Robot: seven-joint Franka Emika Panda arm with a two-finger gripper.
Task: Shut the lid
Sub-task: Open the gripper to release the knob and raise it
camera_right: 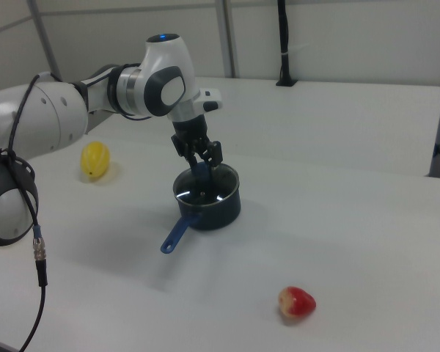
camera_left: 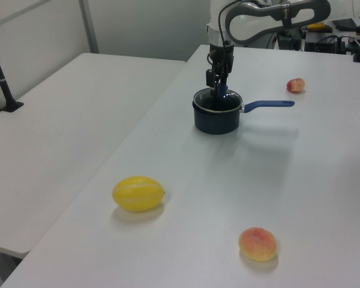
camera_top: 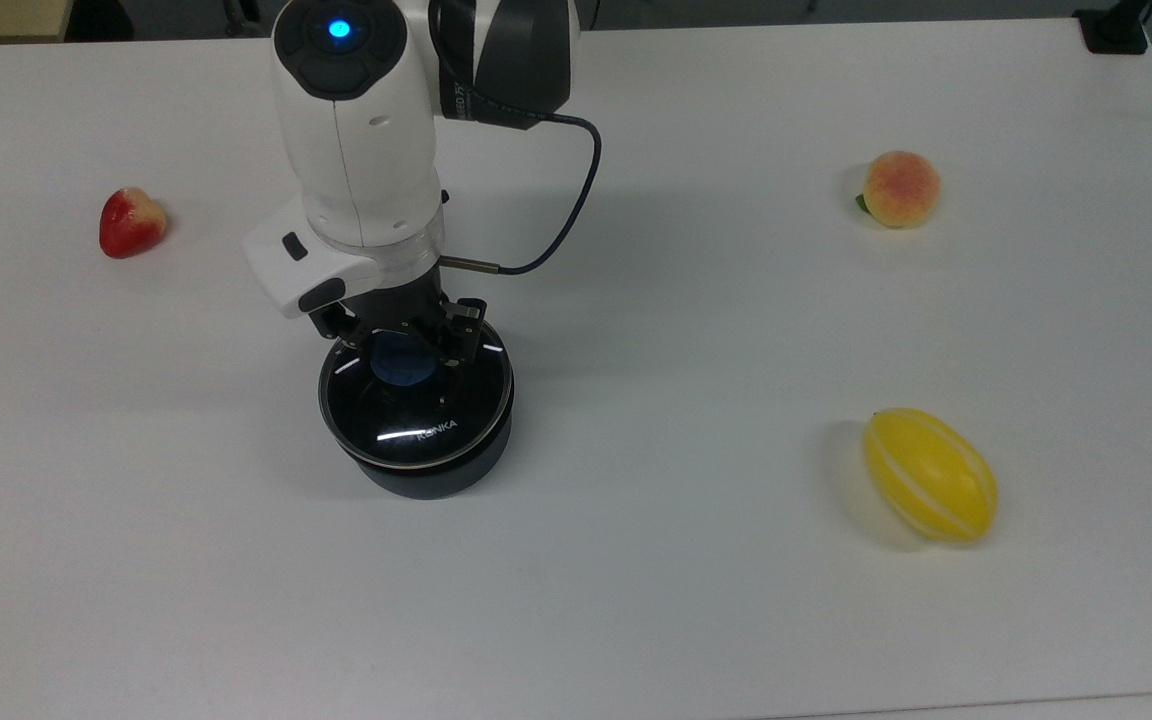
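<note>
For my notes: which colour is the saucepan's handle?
Blue handle, clearest in the left view.

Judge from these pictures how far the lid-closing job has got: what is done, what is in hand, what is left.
Done: the glass lid looks seated level on the black saucepan, rims matching. In hand: the gripper sits at the blue knob, fingers either side of it. Left: probably only letting go and lifting away, if the lid is fully down.

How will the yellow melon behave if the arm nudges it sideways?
The yellow melon is smooth and oval, lying on its side on the flat white table, so it will probably roll or spin rather than slide. It looks rigid. Its glossy skin may be slippery for the fingers.
</note>
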